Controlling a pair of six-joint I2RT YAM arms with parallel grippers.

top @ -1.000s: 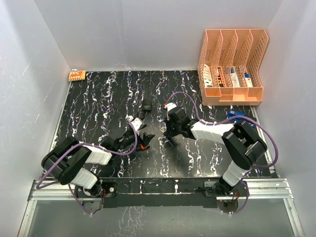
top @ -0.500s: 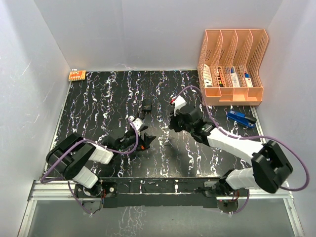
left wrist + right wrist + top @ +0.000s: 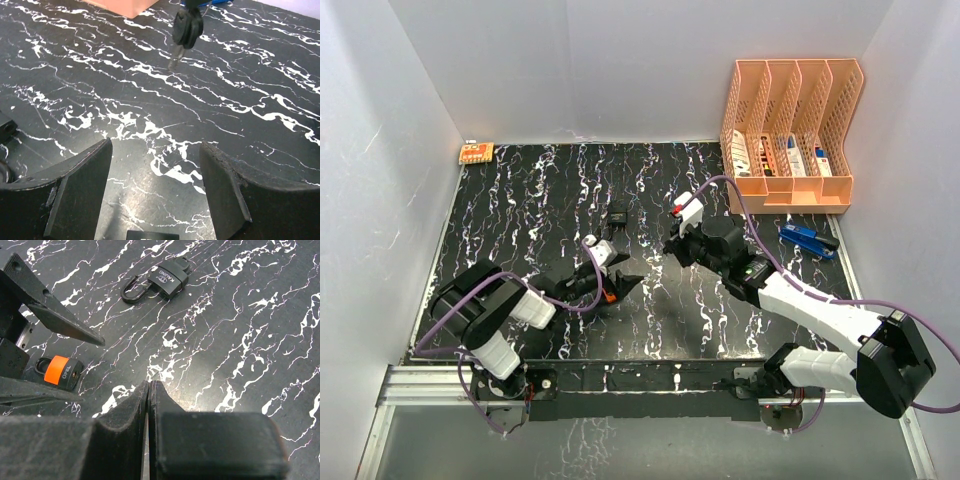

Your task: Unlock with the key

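Observation:
A black padlock (image 3: 617, 215) lies on the marbled table, its shackle showing in the right wrist view (image 3: 167, 280). My right gripper (image 3: 671, 247) is shut, right of the padlock and above the table. In the left wrist view a dark key (image 3: 186, 27) hangs with its metal blade pointing down at the table. A thin pale strip shows between the right fingers (image 3: 172, 440). My left gripper (image 3: 623, 285) is open and low over the table, nothing between its fingertips (image 3: 85, 170). A small black-and-orange item marked OPEL (image 3: 61, 371) lies by the left fingers.
A salmon file organiser (image 3: 790, 130) stands at the back right. A blue tool (image 3: 806, 238) lies in front of it. A small orange block (image 3: 476, 152) sits at the back left corner. White walls close in three sides.
My right gripper has drawn back to the right, away from my left gripper, and its elbow has swung out right. My left gripper shifted slightly right. The padlock has not moved.

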